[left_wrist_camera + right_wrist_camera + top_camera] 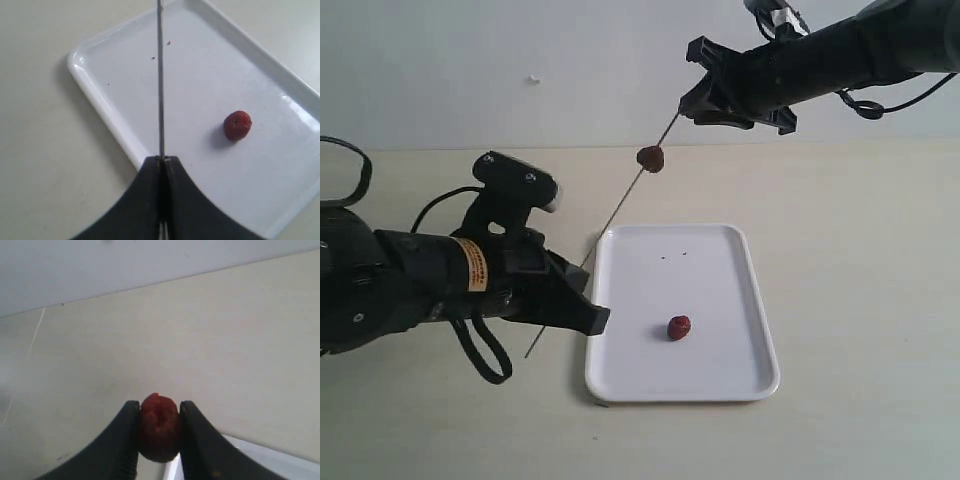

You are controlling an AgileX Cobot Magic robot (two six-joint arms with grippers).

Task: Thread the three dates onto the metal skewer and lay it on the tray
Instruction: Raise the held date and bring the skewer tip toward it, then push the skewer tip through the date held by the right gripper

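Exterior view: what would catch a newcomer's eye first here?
A thin metal skewer slants up over the table, pinched low down by the left pincer, with one date threaded on it. At its top the right pincer squeezes a second date, and a third date lies alone on the white tray.

Black arms [410, 275], looped cables [498, 379], orange label [470, 265]

A robotics lab bench.
A black left arm [410, 285] and right arm [850, 50] reach over a plain beige tabletop [860, 300] before a blank white wall [520, 60].
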